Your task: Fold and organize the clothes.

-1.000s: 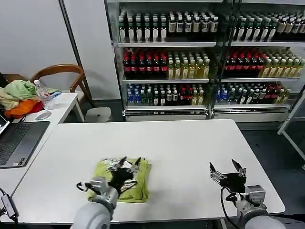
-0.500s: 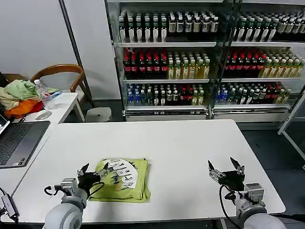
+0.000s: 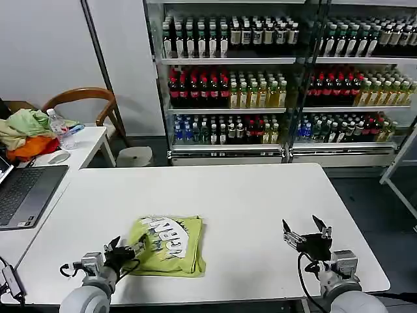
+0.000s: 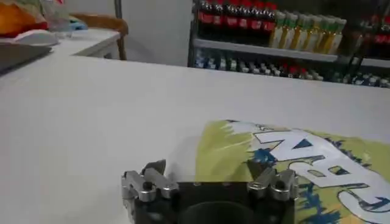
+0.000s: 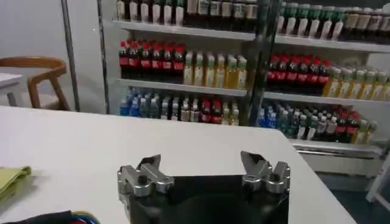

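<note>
The lime yellow-green shirt (image 3: 167, 244) lies folded into a compact rectangle on the white table (image 3: 247, 202), white printed graphic facing up; in the left wrist view the shirt (image 4: 292, 158) spreads just ahead of the jaws. My left gripper (image 3: 127, 250) hovers open at the shirt's near left corner, holding nothing. My left gripper (image 4: 207, 169) shows its jaws wide apart. My right gripper (image 3: 306, 230) stands open and empty over bare table toward the front right, well away from the shirt. Nothing sits between the spread jaws of the right gripper (image 5: 203, 162).
A side table (image 3: 88, 140) on the left carries a laptop (image 3: 23, 192), a water bottle (image 3: 60, 128) and a heap of pale green and orange garments (image 3: 25, 134). A wooden chair (image 3: 85, 98) stands behind it. Drink shelves (image 3: 280, 78) line the back wall.
My left gripper has drawn back off the shirt toward the near left edge, uncovering the white print. The shirt stays folded. The right gripper has barely shifted.
</note>
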Motion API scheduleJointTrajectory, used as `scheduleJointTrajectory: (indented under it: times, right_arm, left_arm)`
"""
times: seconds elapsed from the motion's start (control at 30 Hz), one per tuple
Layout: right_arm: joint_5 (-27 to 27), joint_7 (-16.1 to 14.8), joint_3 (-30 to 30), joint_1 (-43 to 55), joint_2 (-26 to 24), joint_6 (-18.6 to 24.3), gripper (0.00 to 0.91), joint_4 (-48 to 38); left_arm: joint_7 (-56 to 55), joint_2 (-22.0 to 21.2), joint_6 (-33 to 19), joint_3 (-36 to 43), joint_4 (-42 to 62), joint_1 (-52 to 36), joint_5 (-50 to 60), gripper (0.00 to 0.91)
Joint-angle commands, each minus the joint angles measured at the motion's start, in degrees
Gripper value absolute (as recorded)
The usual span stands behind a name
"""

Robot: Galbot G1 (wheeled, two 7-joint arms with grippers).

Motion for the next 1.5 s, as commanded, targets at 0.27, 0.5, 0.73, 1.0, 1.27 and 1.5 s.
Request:
scheduleJointTrajectory:
  times: [0.27, 0.5, 0.73, 1.0, 1.27, 1.5]
  right_arm:
    - [0.1, 0.0, 0.0, 0.2, 0.0, -0.1, 0.907, 0.2]
    - [0.1, 0.0, 0.0, 0.2, -0.2, -0.1, 0.907, 0.1]
    - [0.1, 0.0, -0.8, 1.1, 0.0, -0.1, 0.907, -0.1]
    - [0.0, 0.1, -0.6, 1.3, 0.0, -0.2, 0.907, -0.1]
    - [0.0, 0.0, -0.8, 1.6, 0.1, 0.0, 0.907, -0.4]
    - [0.0, -0.1, -2.4, 3.0, 0.2, 0.3, 0.907, -1.2]
  left_arm:
    - [0.4, -1.4, -2.6, 1.6, 0.4, 1.7, -2.7, 0.040]
    - [0.8, -2.5, -3.9, 2.7, 0.6, 1.1, -2.1, 0.040]
    - [2.2, -2.5, -3.6, 2.0, -0.6, 0.8, -1.0, 0.040]
    - [0.1, -0.1, 0.0, -4.0, -6.9, 0.9, -4.3, 0.040]
    - [-0.9, 7.3, 6.9, -21.4, -7.6, 4.0, -11.6, 0.040]
    - [1.1, 14.4, 7.0, -38.4, -4.5, 7.2, -11.8, 0.040]
